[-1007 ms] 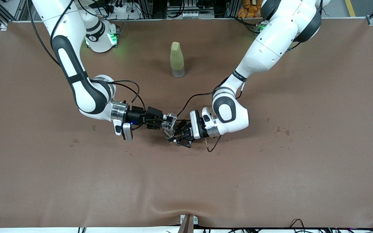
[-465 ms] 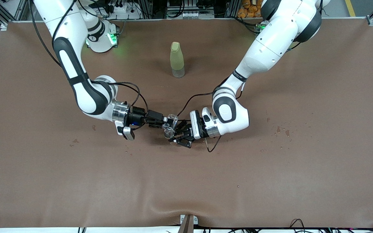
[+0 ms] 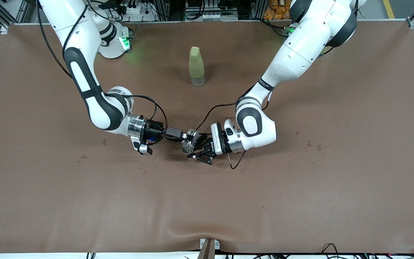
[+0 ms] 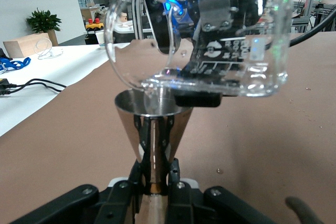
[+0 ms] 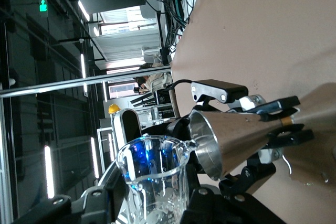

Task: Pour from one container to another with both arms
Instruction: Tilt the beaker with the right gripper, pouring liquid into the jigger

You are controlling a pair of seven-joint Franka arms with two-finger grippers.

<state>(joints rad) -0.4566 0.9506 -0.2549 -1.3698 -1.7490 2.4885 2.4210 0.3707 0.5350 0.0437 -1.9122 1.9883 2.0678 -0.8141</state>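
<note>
My right gripper is shut on a clear measuring cup near the middle of the table. The cup is tipped on its side, its rim over a metal conical cup. My left gripper is shut on that metal cup's narrow lower part and holds it upright. In the left wrist view the clear cup hangs just above the metal cup, which sits in the left gripper. The right wrist view shows the clear cup in the right gripper, with the metal cup beside its rim.
A yellow-green bottle stands upright farther from the front camera than both grippers, midway between the arm bases. Small wet spots dot the brown table cover toward the left arm's end.
The right arm's wrist has turned and shifted a little toward the left gripper, tipping the clear cup further over the metal cup. The left arm has stayed still.
</note>
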